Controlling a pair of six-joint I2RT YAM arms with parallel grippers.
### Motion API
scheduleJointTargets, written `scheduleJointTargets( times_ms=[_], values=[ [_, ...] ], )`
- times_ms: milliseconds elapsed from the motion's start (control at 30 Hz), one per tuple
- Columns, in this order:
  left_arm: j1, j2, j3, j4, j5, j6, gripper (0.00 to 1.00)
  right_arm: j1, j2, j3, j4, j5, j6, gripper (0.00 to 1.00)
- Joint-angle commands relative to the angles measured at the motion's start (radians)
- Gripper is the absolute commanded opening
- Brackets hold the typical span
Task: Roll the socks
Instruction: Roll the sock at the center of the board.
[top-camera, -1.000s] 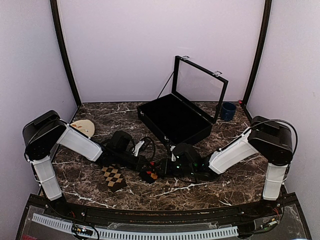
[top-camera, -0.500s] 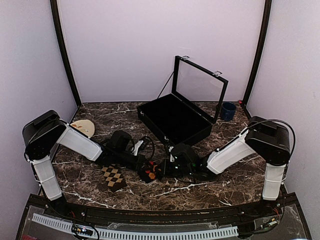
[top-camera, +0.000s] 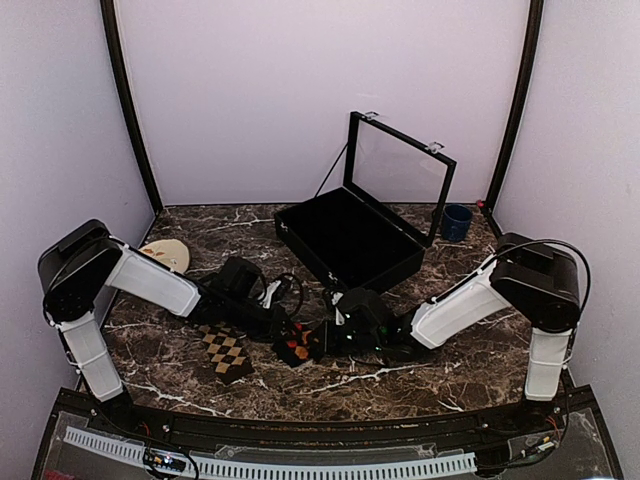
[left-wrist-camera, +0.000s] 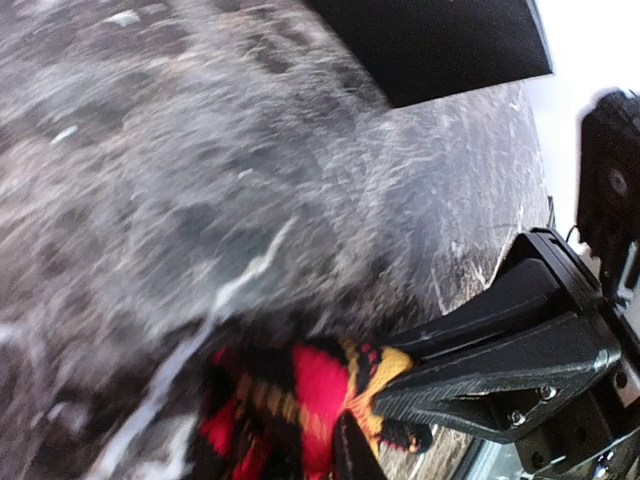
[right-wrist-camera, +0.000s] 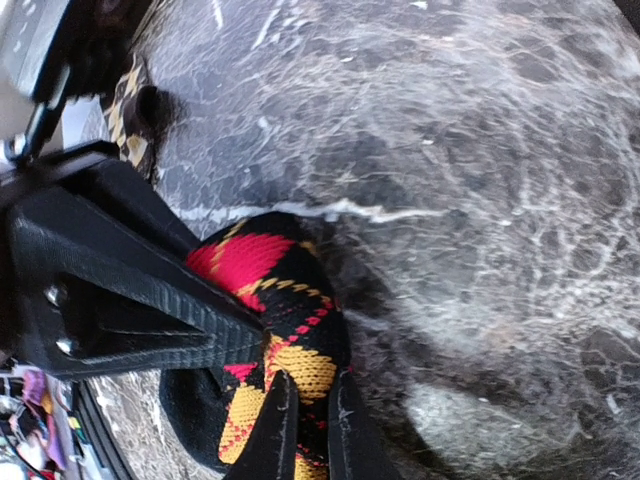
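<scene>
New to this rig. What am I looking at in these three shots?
Two robot arms are bolted at the table's near edge, each ending in a two-finger gripper. The wide shot is from a fixed camera above and behind them; each close-up is from a camera on one wrist. On the marble table lie a red-and-orange sock, a tan-diamond sock, an open black case, a blue cup and a pale rounded object. Both grippers meet at the red-and-orange sock: the right gripper pinches it; the left gripper rests its tip on it, but blur hides whether it grips.
</scene>
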Motion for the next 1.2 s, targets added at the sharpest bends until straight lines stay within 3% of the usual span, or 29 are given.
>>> scheduleJointTargets(
  times_ms=[0,333,700,1167],
  values=[
    [0.051,-0.074,-0.009,-0.216,-0.058,-0.055,0.16,0.029,0.024,0.015,-0.164,0.051,-0.113,0.0],
    [0.099,-0.154,0.008,-0.275,0.05,-0.157,0.37,0.092,0.015,0.087,-0.263,0.234,-0.303,0.0],
    [0.141,-0.146,0.095,-0.338,0.17,-0.278,0.46,0.262,0.038,0.184,-0.329,0.584,-0.626,0.0],
    [0.137,-0.134,0.123,-0.424,0.292,-0.308,0.52,0.381,0.152,0.244,-0.346,0.809,-0.859,0.0]
  ],
)
